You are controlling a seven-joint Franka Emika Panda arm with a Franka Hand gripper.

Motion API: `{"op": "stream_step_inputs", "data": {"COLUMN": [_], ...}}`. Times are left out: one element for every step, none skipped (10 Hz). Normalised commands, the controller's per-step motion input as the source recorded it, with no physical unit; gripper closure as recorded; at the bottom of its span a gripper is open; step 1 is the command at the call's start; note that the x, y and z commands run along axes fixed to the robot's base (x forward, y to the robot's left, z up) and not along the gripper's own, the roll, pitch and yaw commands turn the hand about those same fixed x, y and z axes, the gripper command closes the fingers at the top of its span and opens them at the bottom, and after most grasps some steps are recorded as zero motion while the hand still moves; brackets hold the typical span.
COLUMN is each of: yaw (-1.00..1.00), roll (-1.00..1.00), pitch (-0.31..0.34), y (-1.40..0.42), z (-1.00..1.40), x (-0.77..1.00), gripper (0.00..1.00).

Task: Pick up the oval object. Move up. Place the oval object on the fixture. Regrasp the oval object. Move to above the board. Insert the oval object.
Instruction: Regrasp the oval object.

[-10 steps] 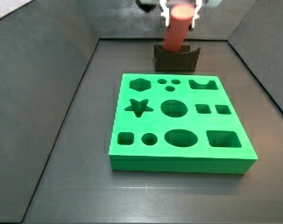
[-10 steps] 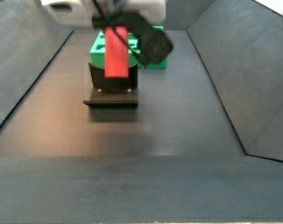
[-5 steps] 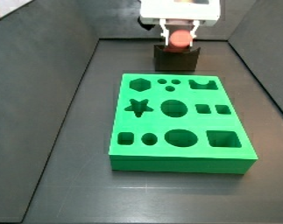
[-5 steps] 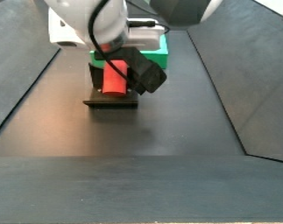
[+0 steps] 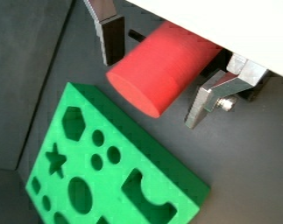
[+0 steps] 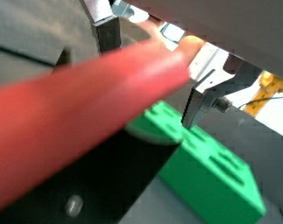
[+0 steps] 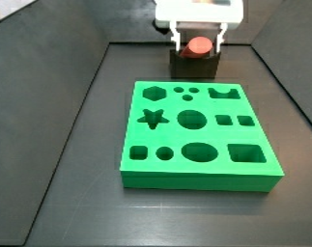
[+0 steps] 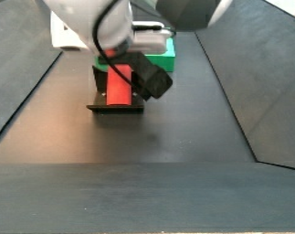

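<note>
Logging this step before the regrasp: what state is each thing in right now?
Gripper: over the fixture, fingers on either side of the oval object; open, not gripping it.
Oval object: tilted, lying on the fixture.
Fixture: on the floor behind the board.
Board: flat, all holes empty.

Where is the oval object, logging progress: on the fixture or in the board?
On the fixture: the oval object lies tilted there, between the hand's fingers.

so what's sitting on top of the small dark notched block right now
The smooth red-orange oval peg lies lengthwise on the dark fixture block, between the gripper fingers. The notch is covered by the peg, so contact there cannot be seen.
</note>
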Motion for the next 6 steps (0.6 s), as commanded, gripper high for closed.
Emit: {"op": "stream_step_inputs", "data": {"yaw": [0.04, 0.05, 0.05, 0.05, 0.04, 0.03], "roll": [-0.06, -0.03, -0.01, 0.01, 0.02, 0.03], "pitch": [-0.042, -0.024, -0.001, 0.02, 0.054, 0.08], "y": [0.01, 0.0, 0.0, 0.01, 0.01, 0.01], "z": [1.0, 1.0, 1.0, 0.88, 0.63, 0.44], "x": [-0.02, -0.02, -0.03, -0.03, -0.03, -0.03], "gripper": [0.0, 0.0, 0.0, 0.0, 0.0, 0.0]}}
